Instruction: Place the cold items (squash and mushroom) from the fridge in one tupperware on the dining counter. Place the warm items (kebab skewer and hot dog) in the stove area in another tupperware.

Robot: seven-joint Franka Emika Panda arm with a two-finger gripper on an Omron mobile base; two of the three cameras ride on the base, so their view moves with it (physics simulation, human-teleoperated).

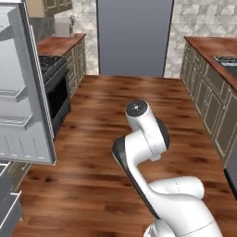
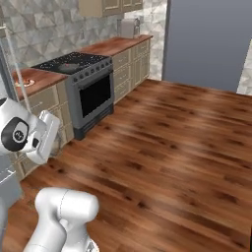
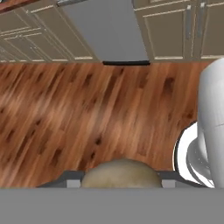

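Note:
In the hand view my gripper (image 3: 121,180) is shut on a tan, rounded, dome-shaped thing (image 3: 121,174) that looks like the mushroom; it sits between the two grey fingertips (image 3: 72,178) at the bottom edge. Most of it is hidden below the picture's edge. It hangs above the wooden floor (image 3: 87,113). The arm (image 1: 143,139) is folded over the middle of the kitchen floor. The squash and tupperware are out of view.
The open fridge door (image 1: 23,92) with its shelves stands at the left. The stove (image 2: 74,64) sits in a wooden counter run (image 2: 115,47) along that side. Another counter with cabinets (image 1: 208,51) runs along the right. A grey appliance front (image 3: 109,30) faces the hand.

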